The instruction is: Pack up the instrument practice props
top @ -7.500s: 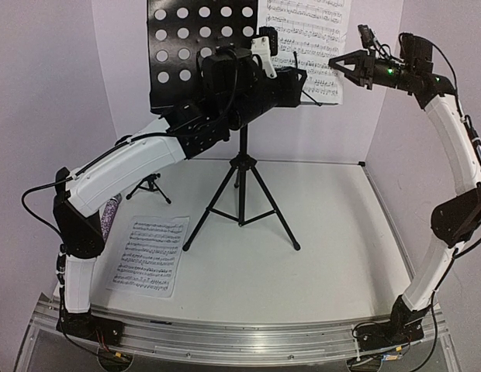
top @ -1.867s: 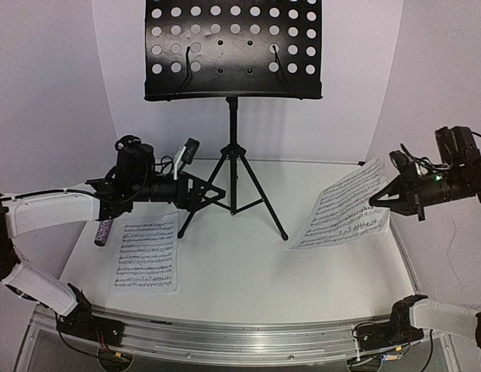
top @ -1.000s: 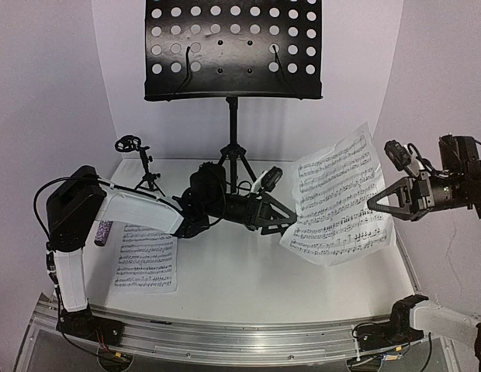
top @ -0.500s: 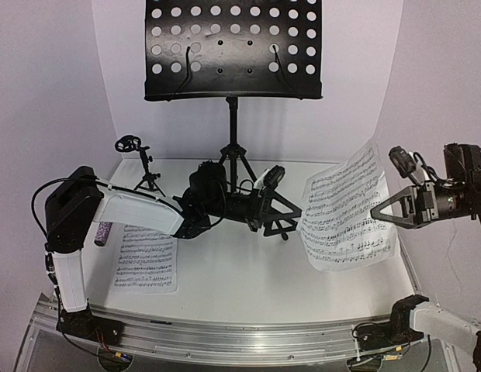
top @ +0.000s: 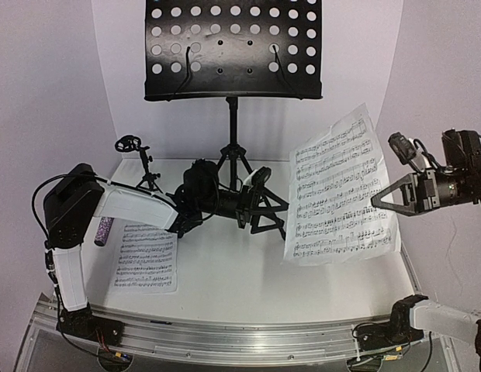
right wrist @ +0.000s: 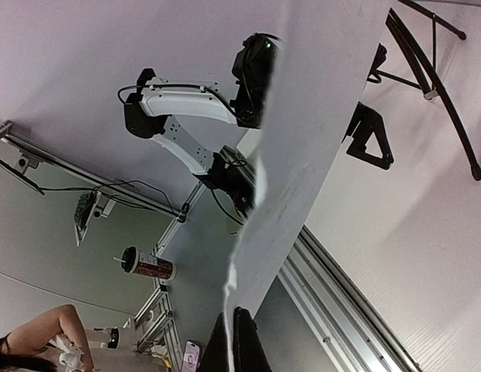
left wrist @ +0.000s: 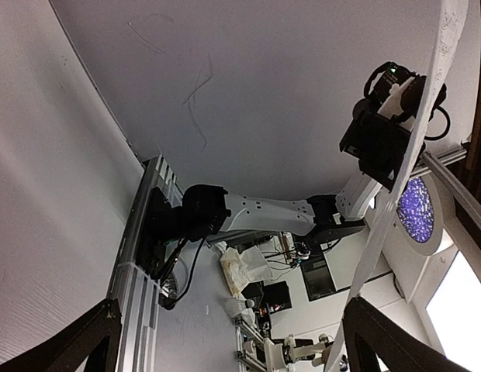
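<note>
My right gripper (top: 378,203) is shut on the right edge of a white sheet-music page (top: 337,190) and holds it upright above the table's right side. In the right wrist view its fingertips (right wrist: 239,341) pinch the page (right wrist: 302,155). My left gripper (top: 260,203) is open and empty, held well above the table beside the legs of the tall black music stand (top: 233,50). In the left wrist view (left wrist: 233,341) the page (left wrist: 403,178) shows edge-on. A second page (top: 145,258) lies flat at front left. The glittery purple microphone (top: 103,231) lies by the left arm. The small black mic stand (top: 143,167) stands at back left.
The music stand's tripod legs (top: 234,155) spread over the back middle of the white table and show in the right wrist view (right wrist: 434,70). White walls close in the back and sides. An aluminium rail (top: 225,333) runs along the near edge.
</note>
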